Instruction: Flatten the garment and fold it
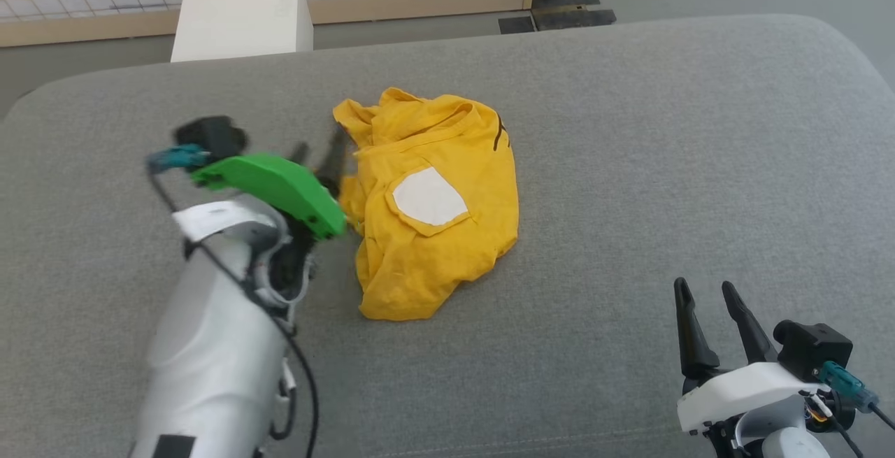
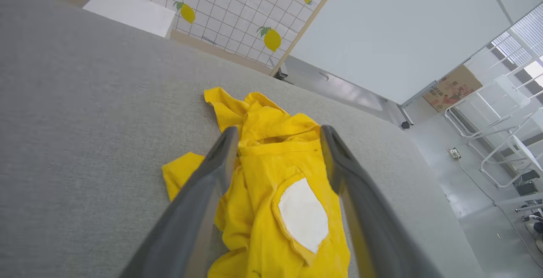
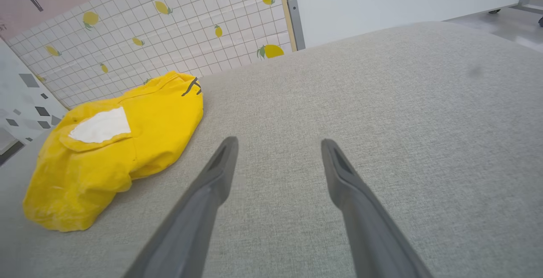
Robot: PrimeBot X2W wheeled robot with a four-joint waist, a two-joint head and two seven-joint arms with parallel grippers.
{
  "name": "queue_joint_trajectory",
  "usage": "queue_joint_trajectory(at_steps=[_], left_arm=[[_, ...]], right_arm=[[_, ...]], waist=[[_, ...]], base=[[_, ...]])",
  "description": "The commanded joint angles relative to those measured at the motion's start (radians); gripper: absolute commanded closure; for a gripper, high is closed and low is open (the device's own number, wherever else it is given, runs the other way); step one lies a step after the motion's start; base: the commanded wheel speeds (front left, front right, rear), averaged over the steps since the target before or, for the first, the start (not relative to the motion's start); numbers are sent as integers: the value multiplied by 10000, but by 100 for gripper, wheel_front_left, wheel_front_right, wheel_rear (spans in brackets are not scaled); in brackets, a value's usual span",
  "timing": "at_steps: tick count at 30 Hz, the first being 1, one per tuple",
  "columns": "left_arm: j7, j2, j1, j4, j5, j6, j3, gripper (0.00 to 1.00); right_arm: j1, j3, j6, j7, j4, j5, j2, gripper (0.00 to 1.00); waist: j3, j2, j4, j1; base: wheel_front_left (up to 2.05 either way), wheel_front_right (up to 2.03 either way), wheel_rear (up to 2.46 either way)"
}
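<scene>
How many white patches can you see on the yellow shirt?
1: a white patch on top of the crumpled yellow shirt. More may hide in the folds.

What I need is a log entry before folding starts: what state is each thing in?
garment: crumpled in a heap on the grey cushion, not folded, not gripped.
left gripper: open, fingers spread at the garment's edge.
right gripper: open, empty, over bare cushion, apart from the garment.

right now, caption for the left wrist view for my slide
Open left claw aimed at the crumpled yellow garment on grey cushion
</scene>
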Motion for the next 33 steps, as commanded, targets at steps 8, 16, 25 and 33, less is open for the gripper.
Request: queue_joint_trajectory(at_steps=[8, 16, 25, 33], left_arm=[[-2447, 1153, 1743, -2100, 1158, 700, 585, 0], [-3815, 2010, 3519, -3279, 3225, 1497, 44, 0], [-3766, 1909, 4986, -3618, 3259, 1711, -251, 0], [-3705, 1678, 5431, -3784, 2903, 1564, -392, 0]], right_arm=[[99, -152, -15, 179, -259, -177, 5, 0], [250, -368, -15, 285, -590, -541, 5, 0], [271, -595, -15, 538, -1053, -1064, 5, 0], [364, -753, -15, 719, -1202, -1142, 5, 0]], waist=[[-265, -1, 443, 0], [-544, -1, 909, 0], [-719, -1, 1195, 0], [-819, -1, 1326, 0]], base=[[0, 0, 0], [0, 0, 0], [0, 0, 0], [0, 0, 0]])
